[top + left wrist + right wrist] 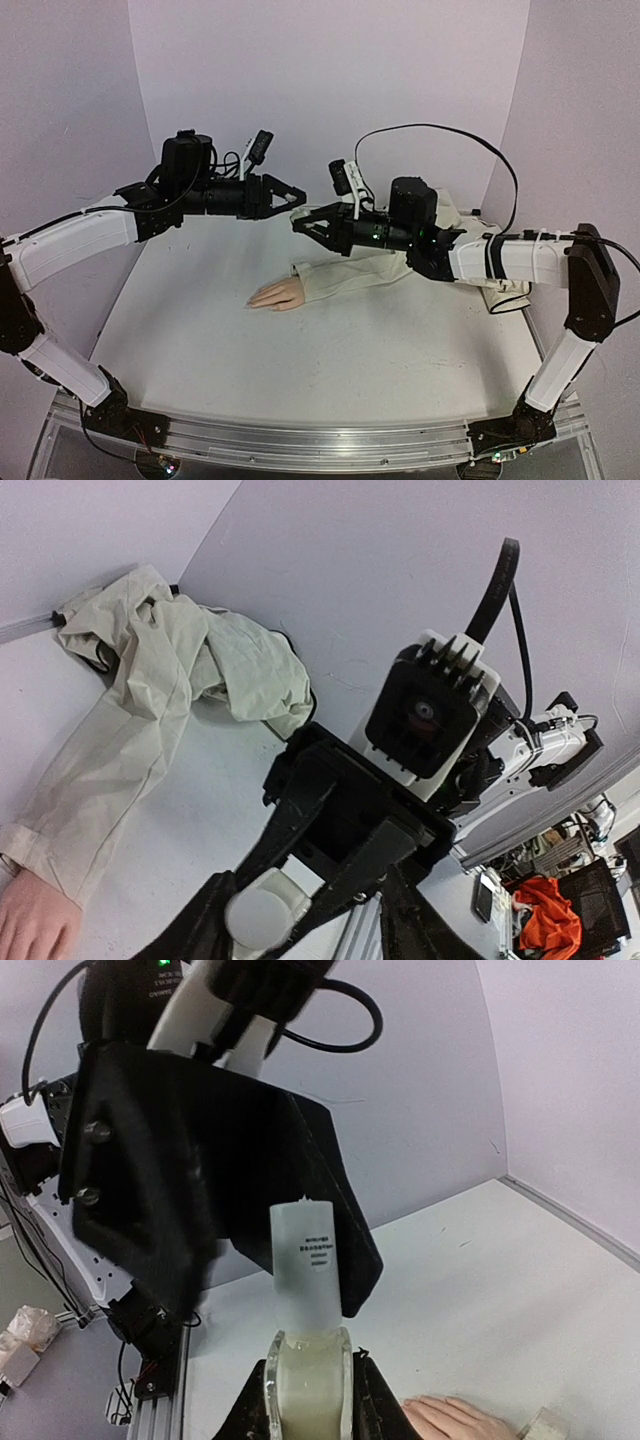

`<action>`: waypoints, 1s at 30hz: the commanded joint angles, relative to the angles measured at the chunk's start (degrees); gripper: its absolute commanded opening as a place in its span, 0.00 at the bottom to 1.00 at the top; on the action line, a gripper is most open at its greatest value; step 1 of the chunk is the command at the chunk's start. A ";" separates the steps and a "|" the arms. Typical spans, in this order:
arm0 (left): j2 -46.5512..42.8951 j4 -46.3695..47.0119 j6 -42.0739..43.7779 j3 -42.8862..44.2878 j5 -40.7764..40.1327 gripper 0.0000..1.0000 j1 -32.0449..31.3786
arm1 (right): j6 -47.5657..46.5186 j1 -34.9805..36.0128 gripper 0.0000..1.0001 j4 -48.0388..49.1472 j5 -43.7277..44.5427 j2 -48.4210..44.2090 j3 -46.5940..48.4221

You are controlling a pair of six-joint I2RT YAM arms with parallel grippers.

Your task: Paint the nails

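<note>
The peach fake hand [277, 294] lies flat on the white table, coming out of a beige sleeve [350, 275]; its nails are too small to make out. Above it both grippers meet in mid-air. My right gripper [300, 224] [308, 1390] is shut on a small glass bottle [308, 1380] whose tall white cap [313, 1260] [265, 912] points at the left arm. My left gripper [290, 197] [300, 942] is open, with its jaws standing on either side of the cap. One left finger [190, 930] is against the cap and the other is apart from it. The hand also shows low in both wrist views [450, 1422] [30, 920].
The sleeve runs back to a crumpled beige cloth [200, 650] at the rear right corner. Pale walls close the table on three sides. A black cable [480, 150] loops above the right arm. An aluminium rail [320, 440] edges the near side.
</note>
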 commanded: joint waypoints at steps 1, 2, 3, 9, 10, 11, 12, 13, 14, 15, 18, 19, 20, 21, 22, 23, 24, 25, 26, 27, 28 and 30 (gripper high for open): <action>-1.45 -7.01 2.59 5.09 0.50 0.59 -0.51 | -2.53 -0.21 0.00 1.69 1.28 -2.00 1.88; -1.46 -10.99 3.30 6.67 -1.50 0.63 -0.44 | -2.79 -0.27 0.00 1.30 0.54 -1.92 1.86; -1.28 -14.45 3.82 8.23 -2.89 0.65 -0.30 | -3.17 -0.30 0.00 0.71 -0.04 -1.83 1.92; -1.00 -21.00 3.16 10.38 -2.59 0.67 -0.08 | -4.62 -0.29 0.00 -1.47 -2.04 -1.68 2.52; -0.91 -21.15 3.24 10.44 -2.62 0.66 -0.11 | -4.73 -0.28 0.00 -1.71 -2.38 -1.65 2.71; -0.62 -21.35 3.24 10.51 -2.55 0.64 -0.11 | -4.83 -0.28 0.00 -1.98 -2.79 -1.53 2.94; -0.28 -21.48 3.24 10.72 -2.40 0.61 -0.07 | -4.85 -0.33 0.00 -2.08 -3.05 -1.41 3.07; 0.14 -21.64 3.24 11.05 -1.99 0.58 -0.07 | -4.85 -0.23 0.00 -2.18 -3.26 -1.34 3.22; 0.50 -21.75 3.24 11.32 -1.72 0.56 -0.09 | -4.92 -0.29 0.00 -2.26 -3.35 -1.30 3.34; 0.70 -21.76 3.24 11.56 -1.62 0.54 -0.07 | -4.94 -0.22 0.00 -2.30 -3.51 -1.30 3.43; 1.03 -21.76 3.37 11.91 -1.70 0.48 -0.07 | -5.03 -0.22 0.00 -2.66 -4.04 -1.38 3.54; 1.18 -21.76 3.37 12.08 -1.76 0.47 -0.07 | -5.10 -0.24 0.00 -2.78 -4.26 -1.38 3.57; 1.24 -21.74 3.39 12.30 -1.81 0.46 -0.07 | -5.11 -0.27 0.00 -2.81 -4.45 -1.38 3.55; 1.34 -21.76 3.35 12.48 -2.06 0.45 -0.07 | -5.12 -0.24 0.00 -2.85 -4.57 -1.34 3.55; 1.51 -21.75 3.27 12.66 -2.19 0.45 -0.07 | -5.18 -0.21 0.00 -2.94 -4.76 -1.30 3.54; 1.83 -21.76 3.17 12.79 -2.42 0.44 -0.07 | -5.20 -0.21 0.00 -2.97 -4.90 -1.30 3.48; 1.90 -21.76 3.16 13.00 -2.47 0.43 -0.07 | -5.20 -0.25 0.00 -2.98 -4.99 -1.30 3.46; 2.07 -21.76 3.22 13.18 -2.52 0.42 -0.11 | -5.20 -0.23 0.00 -3.05 -5.04 -1.30 3.38; 2.28 -21.76 3.20 13.38 -2.56 0.41 -0.07 | -5.20 -0.21 0.00 -3.03 -5.04 -1.34 3.29; 2.48 -21.76 3.24 13.57 -2.58 0.40 -0.07 | -5.28 -0.23 0.00 -3.07 -5.04 -1.37 3.22; 2.54 -21.76 3.24 13.67 -2.93 0.39 -0.07 | -5.37 -0.21 0.00 -3.22 -5.11 -1.38 3.20; 2.68 -21.76 3.24 13.70 -3.32 0.35 -0.07 | -5.54 -0.24 0.00 -3.39 -5.09 -1.54 3.06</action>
